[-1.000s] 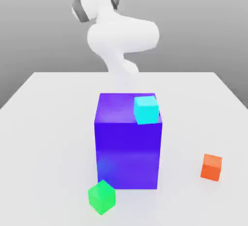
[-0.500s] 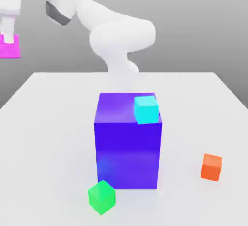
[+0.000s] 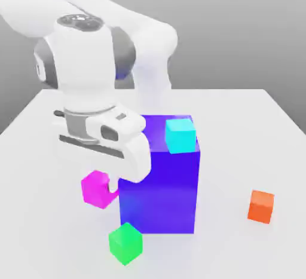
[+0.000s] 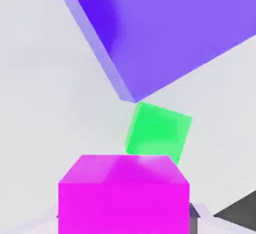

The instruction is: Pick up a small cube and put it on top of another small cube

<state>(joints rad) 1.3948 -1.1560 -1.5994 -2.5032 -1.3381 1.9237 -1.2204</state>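
Hand (image 3: 106, 187): pinching the magenta cube (image 3: 95, 188), carried above the desk (image 3: 48, 152). Green cube (image 3: 125, 243) below it; big blue-violet block (image 3: 158, 176) just beside. Hazard: clipping that block could dislodge the cube.

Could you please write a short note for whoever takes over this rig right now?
Gripper: shut on the pink cube, held in the air beside the big blue block.
Other cubes: the green cube and orange cube sit on the table; the cyan cube sits on the blue block.
Done: pickup.
Left: set the pink cube on another small cube, then release.
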